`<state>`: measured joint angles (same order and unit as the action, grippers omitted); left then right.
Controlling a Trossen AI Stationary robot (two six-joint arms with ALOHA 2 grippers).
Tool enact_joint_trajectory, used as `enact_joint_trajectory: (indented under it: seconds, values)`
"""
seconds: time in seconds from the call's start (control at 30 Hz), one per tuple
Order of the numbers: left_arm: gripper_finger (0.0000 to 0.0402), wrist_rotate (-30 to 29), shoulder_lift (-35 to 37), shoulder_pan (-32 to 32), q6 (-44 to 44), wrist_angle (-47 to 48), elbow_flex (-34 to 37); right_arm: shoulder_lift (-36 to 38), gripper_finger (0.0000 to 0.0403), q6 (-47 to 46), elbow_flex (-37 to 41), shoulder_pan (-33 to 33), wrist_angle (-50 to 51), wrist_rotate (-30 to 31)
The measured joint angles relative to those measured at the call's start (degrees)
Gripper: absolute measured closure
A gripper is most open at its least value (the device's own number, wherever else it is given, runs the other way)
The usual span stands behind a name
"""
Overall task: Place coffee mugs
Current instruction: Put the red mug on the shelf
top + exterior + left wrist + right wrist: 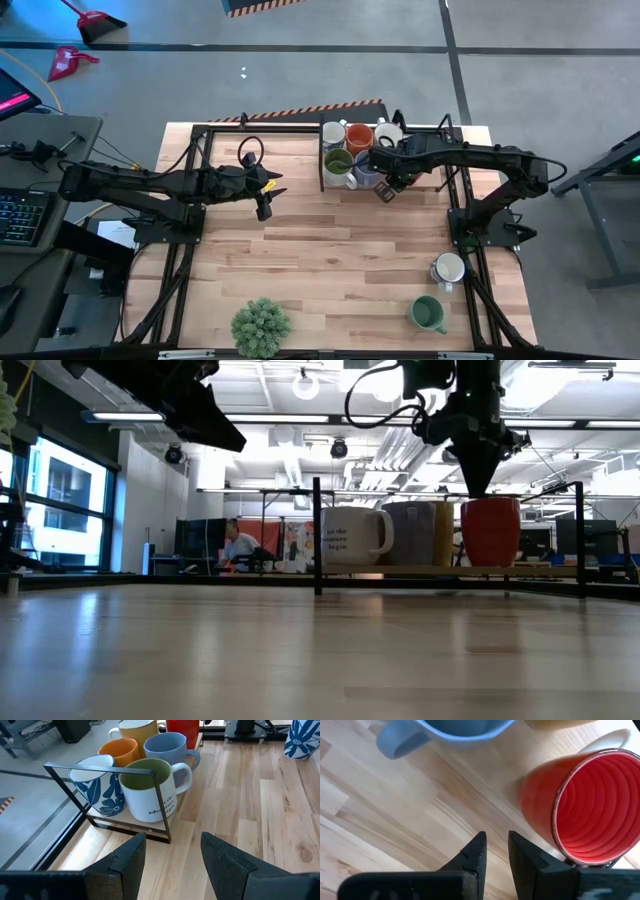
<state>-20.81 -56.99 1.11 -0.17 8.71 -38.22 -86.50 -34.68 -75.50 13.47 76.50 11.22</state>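
Several coffee mugs stand upright in a black wire rack (pixel 323 178) at the table's far middle: a white one with blue flowers (pixel 97 787), an orange one (pixel 118 750), a cream one (pixel 388 133), an olive-lined white one (pixel 150 792), a blue-grey one (pixel 167 750) and a red one (pixel 580 795). My right gripper (pixel 495 851) points down just above and beside the red mug (pixel 490 530), its fingers a narrow gap apart with nothing between them. My left gripper (pixel 172 855) hovers open left of the rack, facing it.
A white-and-blue mug (pixel 448 268) and a dark green mug (pixel 428 314) stand near the table's right near corner. A bushy potted plant (pixel 261 326) sits at the near edge. Bare wood lies across the table's middle.
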Motion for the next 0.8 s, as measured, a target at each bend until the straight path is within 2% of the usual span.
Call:
enact_joint_trajectory:
  seconds: [0.2, 0.4, 0.8]
  values:
    - [0.0222, 0.01, 0.0, 0.01, -0.02, -0.02, 0.0, 0.0, 0.0345, -1.49, 0.16, 0.0, -0.11, 1.27]
    - [0.0222, 0.01, 0.0, 0.01, 0.31, 0.0, 0.0, 0.0, 0.0345, -2.83, 3.82, -0.02, -0.83, -0.48]
    - [0.0222, 0.01, 0.0, 0.0, 1.31, -0.06, 0.0, 0.0, 0.0345, -2.38, 4.07, 2.76, -0.69, 2.8]
